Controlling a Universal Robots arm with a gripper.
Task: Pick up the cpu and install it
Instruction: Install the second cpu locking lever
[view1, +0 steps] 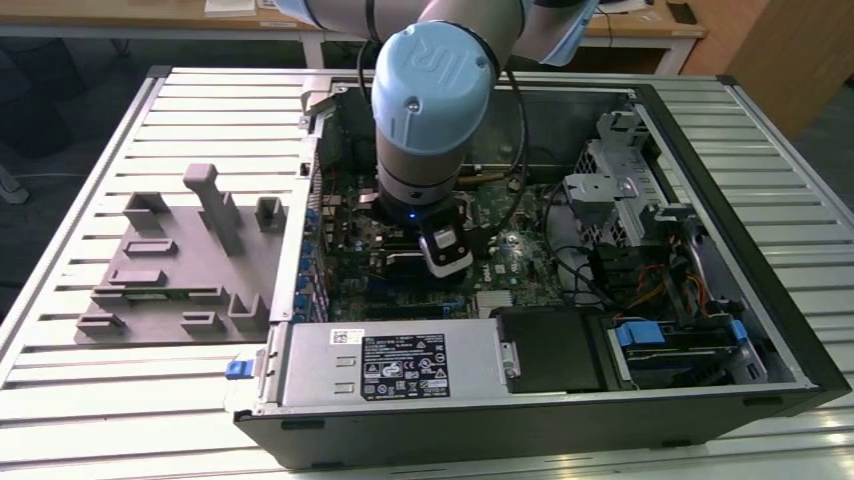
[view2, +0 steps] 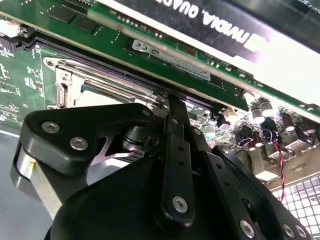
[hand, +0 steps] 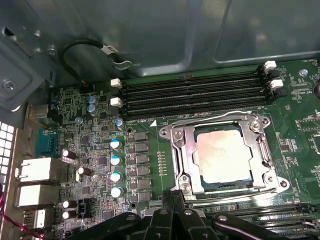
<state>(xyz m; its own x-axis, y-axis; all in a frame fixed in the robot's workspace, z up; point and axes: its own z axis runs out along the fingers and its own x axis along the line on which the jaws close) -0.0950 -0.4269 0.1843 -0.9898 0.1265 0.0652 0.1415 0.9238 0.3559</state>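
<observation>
Black linkage of the gripper (hand: 172, 220) fills the near edge of the first wrist view; the jaws are shut. Just beyond them the cpu (hand: 223, 157) lies flat and square in the socket frame (hand: 181, 155) on the motherboard (hand: 90, 145), its metal top facing up, apart from the gripper, nothing held visibly.

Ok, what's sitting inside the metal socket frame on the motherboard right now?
In the first wrist view the cpu lies flat inside the socket frame, its silvery top plate facing up and uncovered. The contacts beneath it are hidden by the chip itself. The gripper hangs close beside the frame.
</observation>
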